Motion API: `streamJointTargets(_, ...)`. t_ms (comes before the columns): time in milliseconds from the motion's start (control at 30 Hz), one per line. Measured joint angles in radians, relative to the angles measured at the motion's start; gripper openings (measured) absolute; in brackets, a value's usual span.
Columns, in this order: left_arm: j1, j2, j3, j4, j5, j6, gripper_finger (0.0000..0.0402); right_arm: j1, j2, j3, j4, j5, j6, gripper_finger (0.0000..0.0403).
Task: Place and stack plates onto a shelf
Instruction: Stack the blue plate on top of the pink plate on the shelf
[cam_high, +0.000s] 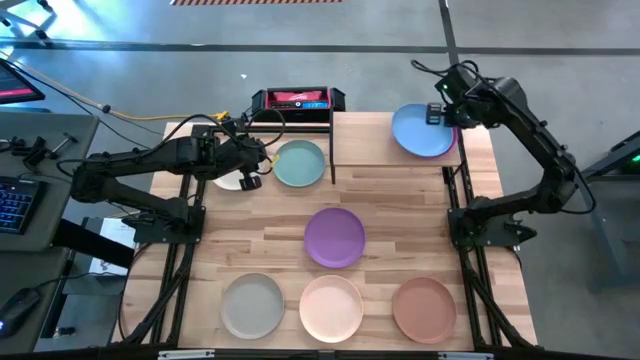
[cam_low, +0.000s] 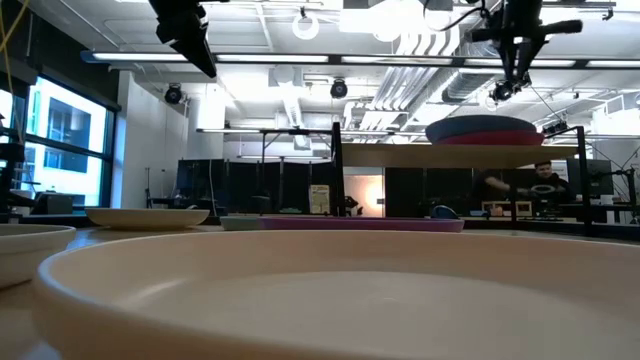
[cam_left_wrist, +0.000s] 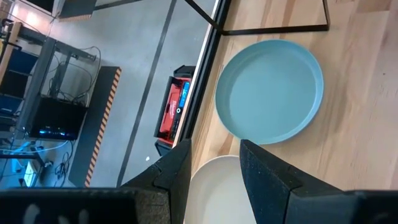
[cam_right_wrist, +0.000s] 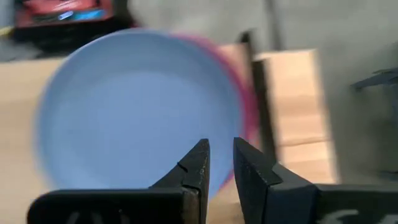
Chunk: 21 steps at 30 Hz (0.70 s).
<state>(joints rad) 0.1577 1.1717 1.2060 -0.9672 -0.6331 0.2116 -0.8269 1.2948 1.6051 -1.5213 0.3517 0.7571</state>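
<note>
The shelf (cam_high: 375, 140) stands at the table's far right. On it the blue plate (cam_high: 422, 130) lies on the magenta plate (cam_right_wrist: 246, 106); the stack also shows in the low view (cam_low: 483, 131). My right gripper (cam_right_wrist: 221, 163) hangs above the stack's far right rim, slightly open and empty. My left gripper (cam_left_wrist: 214, 168) is open and empty, well above the cream plate (cam_left_wrist: 217, 190), which lies on the table at the far left. The pale teal plate (cam_high: 300, 163) lies beside it, the purple plate (cam_high: 334, 237) mid-table. The grey-beige (cam_high: 252, 305), peach (cam_high: 331, 307) and terracotta (cam_high: 424, 309) plates lie along the near edge.
A red and black device (cam_high: 297, 99) sits just beyond the table's far edge, behind the teal plate. The shelf's left half (cam_high: 360, 138) is bare. Black frame rails (cam_high: 462, 200) run along both sides of the table.
</note>
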Motion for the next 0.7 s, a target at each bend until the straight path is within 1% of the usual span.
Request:
streamJointTargets(67,0.0,0.0,0.0,0.0,0.0,0.0,0.0127,0.015,0.004,0.0,0.03,-0.096,-0.013,0.0048)
streamJointTargets(133,0.005,0.0,0.0,0.0,0.0,0.0,0.0127,0.052,0.012,0.0,0.072,-0.147,-0.016,0.0048)
streamJointTargets(333,0.034,0.0,0.0,0.0,0.001,0.0,0.0127,0.159,0.081,0.0,0.176,-0.222,-0.032,0.0048)
streamJointTargets(433,0.049,0.0,0.0,0.0,0.001,0.0,0.0127,0.203,0.135,0.0,0.211,-0.231,-0.057,0.0048)
streamJointTargets(700,0.072,0.0,0.0,0.0,0.001,-0.002,0.0127,0.233,0.24,0.0,0.273,-0.279,-0.085,0.0048)
